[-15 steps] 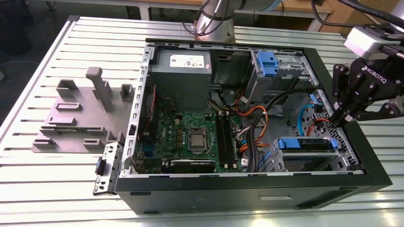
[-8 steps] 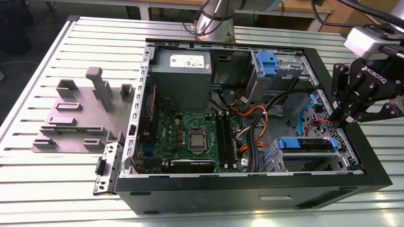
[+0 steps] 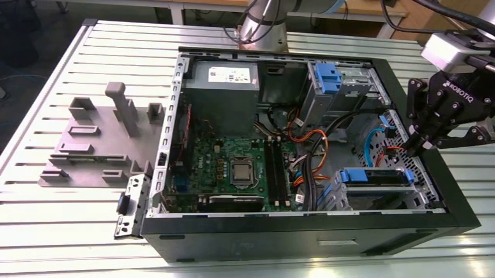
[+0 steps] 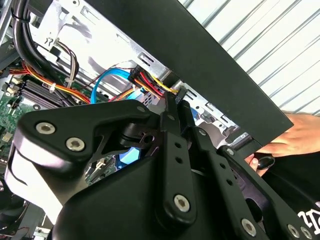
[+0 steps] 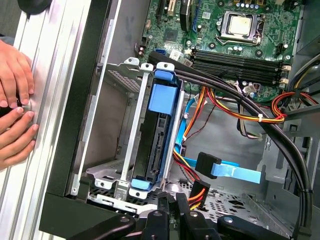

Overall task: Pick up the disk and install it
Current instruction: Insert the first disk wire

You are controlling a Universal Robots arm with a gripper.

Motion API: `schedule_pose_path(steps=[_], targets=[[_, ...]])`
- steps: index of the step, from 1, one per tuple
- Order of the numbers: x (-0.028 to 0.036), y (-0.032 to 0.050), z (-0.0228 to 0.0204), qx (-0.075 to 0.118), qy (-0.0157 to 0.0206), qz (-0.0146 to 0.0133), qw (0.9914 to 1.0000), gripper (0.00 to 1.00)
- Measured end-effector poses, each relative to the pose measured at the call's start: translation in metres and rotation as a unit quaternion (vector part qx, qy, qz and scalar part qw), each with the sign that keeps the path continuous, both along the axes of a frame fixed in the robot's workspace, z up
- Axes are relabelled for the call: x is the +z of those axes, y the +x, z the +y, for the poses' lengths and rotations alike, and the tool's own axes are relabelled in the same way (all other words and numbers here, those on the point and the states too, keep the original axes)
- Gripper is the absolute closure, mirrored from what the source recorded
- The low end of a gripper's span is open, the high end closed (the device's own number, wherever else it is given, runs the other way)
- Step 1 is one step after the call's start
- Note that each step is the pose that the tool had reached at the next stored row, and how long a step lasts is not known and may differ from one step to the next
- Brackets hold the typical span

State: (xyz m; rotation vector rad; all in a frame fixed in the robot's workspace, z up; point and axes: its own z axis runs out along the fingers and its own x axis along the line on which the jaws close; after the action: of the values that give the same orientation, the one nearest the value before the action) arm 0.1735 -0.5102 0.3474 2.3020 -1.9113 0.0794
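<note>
The disk (image 5: 158, 131) stands on edge in its bright blue carrier, inside the silver metal cage (image 5: 131, 107) at the case's front corner. In the exterior view the disk (image 3: 376, 176) lies low on the exterior view's right, blue frame uppermost. My gripper (image 3: 418, 146) hangs just above and beyond it, over the case's edge. Its black fingers (image 4: 172, 107) are pressed together with a cable's black plug between them. In the first wrist view the gripper (image 5: 171, 201) sits a short way off the disk's cable end.
A person's hands (image 5: 14, 102) rest on the slatted table beside the black case wall (image 5: 82, 95). Blue, orange and black cables (image 5: 227, 170) run past the cage. The motherboard (image 3: 232, 168), the grey power supply (image 3: 222, 87) and a grey fixture (image 3: 101, 142) lie further off.
</note>
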Motion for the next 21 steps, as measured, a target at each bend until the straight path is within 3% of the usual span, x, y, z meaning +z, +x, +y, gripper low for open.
schedule_pose_path(steps=[7,11,15,21], targets=[[0.0022,-0.0002,0.0000,0.000,-0.0003,-0.0001,1.00000,0.82],[0.0025,-0.0028,0.0000,0.000,-0.0008,-0.0023,1.00000,0.82],[0.0025,-0.0077,0.0000,0.000,-0.0008,-0.0076,0.99997,0.82],[0.0023,-0.0177,-0.0003,0.000,-0.0008,-0.0211,0.99978,0.82]])
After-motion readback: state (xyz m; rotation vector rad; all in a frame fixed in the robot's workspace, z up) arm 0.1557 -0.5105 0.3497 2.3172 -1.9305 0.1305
